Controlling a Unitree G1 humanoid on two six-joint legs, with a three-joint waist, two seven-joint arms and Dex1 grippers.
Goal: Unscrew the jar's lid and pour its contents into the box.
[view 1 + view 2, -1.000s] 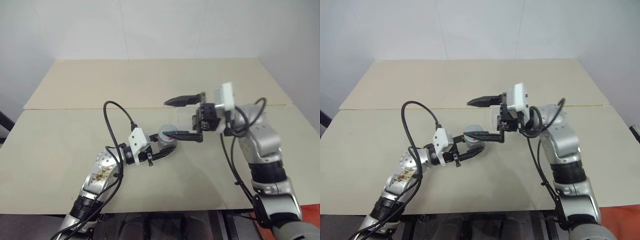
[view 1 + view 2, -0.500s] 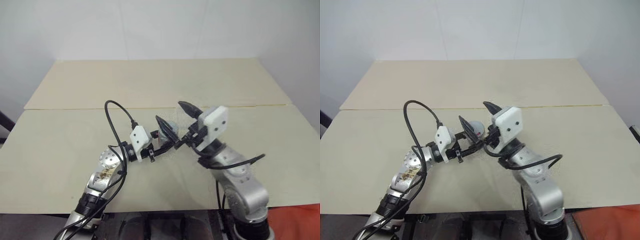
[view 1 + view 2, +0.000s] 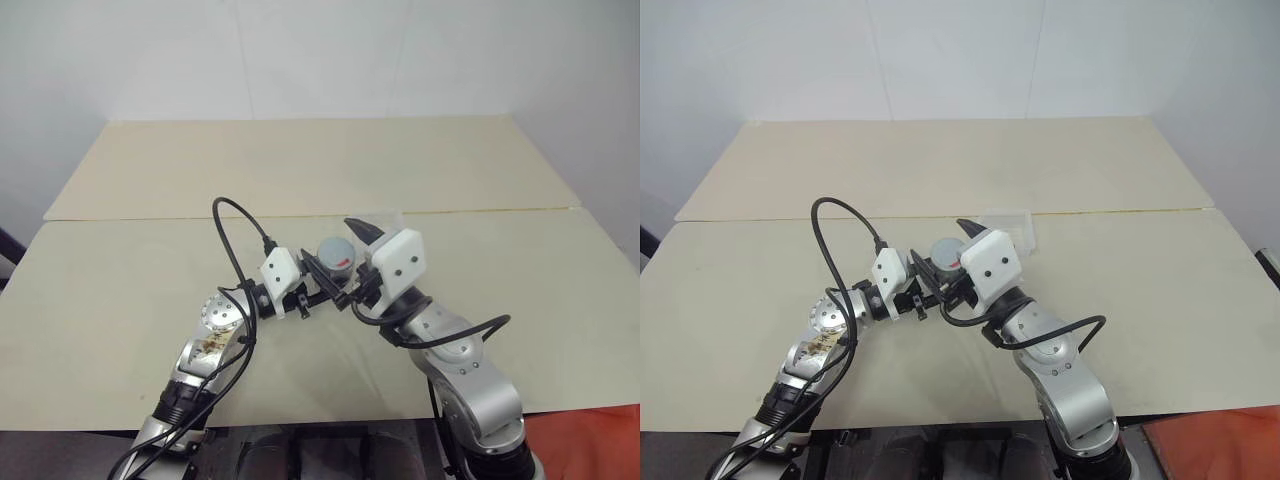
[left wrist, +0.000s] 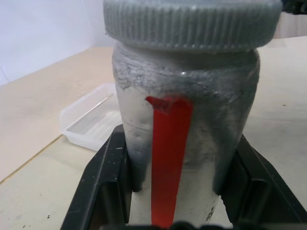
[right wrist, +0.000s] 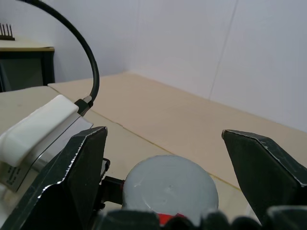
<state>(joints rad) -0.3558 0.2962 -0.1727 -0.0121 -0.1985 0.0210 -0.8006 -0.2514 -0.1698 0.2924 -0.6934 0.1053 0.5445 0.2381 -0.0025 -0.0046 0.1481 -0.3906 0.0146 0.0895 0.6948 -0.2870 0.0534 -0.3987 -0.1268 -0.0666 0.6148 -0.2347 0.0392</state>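
Note:
The silvery-grey jar [image 3: 337, 258] with a red label stripe [image 4: 169, 158] is held upright above the table, and my left gripper [image 3: 326, 280] is shut on its lower body. Its ribbed grey lid [image 4: 192, 23] sits on top of the jar. My right gripper [image 3: 338, 246] is open; its fingers [image 5: 72, 167] stand on either side of the lid [image 5: 168, 184] without touching it. The transparent box [image 3: 1007, 222] lies on the table just behind the jar, also seen as a shallow tray [image 4: 91, 120] beyond it.
Two beige table tops [image 3: 120, 300] meet at a seam running across the middle. A black cable [image 3: 235, 235] loops up from my left wrist. The left wrist's white camera mount [image 5: 38, 129] sits close beside my right gripper.
My right arm has swung down and to the left, and its open gripper has turned from level above the box to straddle the jar's lid. The left gripper and jar have hardly moved.

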